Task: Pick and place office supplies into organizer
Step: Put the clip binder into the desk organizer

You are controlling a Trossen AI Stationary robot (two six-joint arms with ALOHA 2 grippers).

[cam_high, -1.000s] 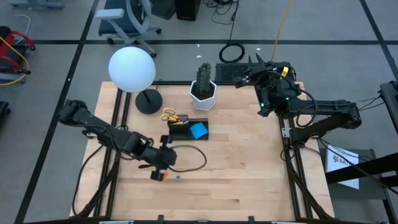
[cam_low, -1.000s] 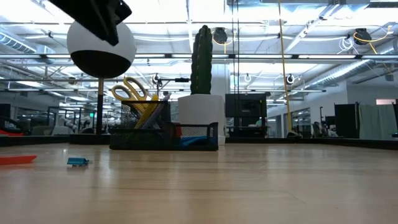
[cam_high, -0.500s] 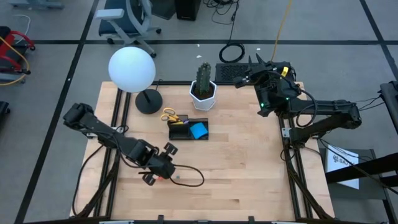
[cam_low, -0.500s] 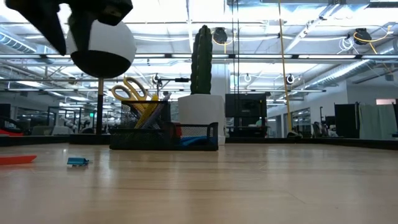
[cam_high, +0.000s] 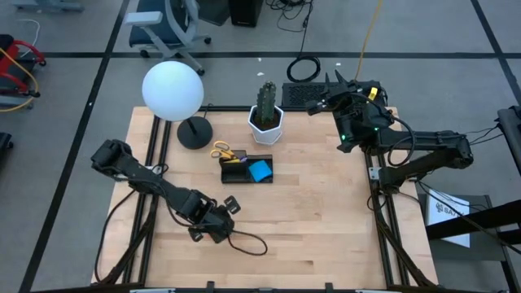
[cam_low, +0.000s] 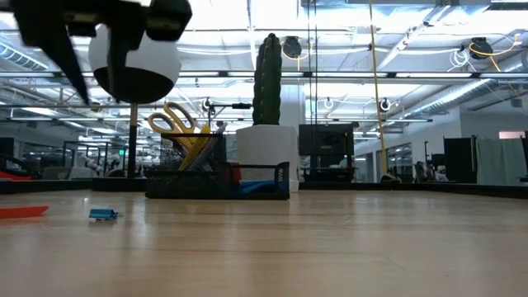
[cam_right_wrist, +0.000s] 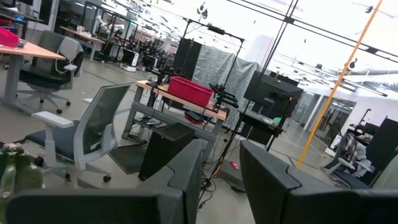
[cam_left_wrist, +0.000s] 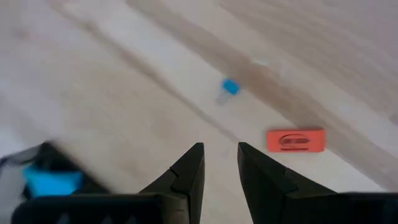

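Observation:
A red-orange piece [cam_left_wrist: 295, 140] and a tiny blue piece [cam_left_wrist: 230, 87] lie flat on the wooden table; the low view shows both, the red-orange piece [cam_low: 23, 212] and the blue piece [cam_low: 103, 214]. My left gripper [cam_left_wrist: 219, 149] hovers over them near the table's front left, pointing steeply down, open and with nothing between its fingers. In the high view the left gripper [cam_high: 213, 226] hides both pieces. The black organizer [cam_high: 247, 169] holds a blue sticky-note pad [cam_high: 260, 170] and yellow-handled scissors [cam_high: 221, 151]. My right gripper [cam_right_wrist: 221, 152] is raised at the far right, open.
A white cactus pot [cam_high: 266, 122] stands behind the organizer. A globe lamp [cam_high: 172, 91] on a round black base [cam_high: 194, 133] is at the far left. A black keyboard [cam_high: 303, 96] lies at the far edge. The left arm's cable [cam_high: 248, 243] loops onto the table.
My left gripper has moved toward the table's near edge and come down, and has rolled about the line its fingers point along. The pieces on the table have stayed where they were.

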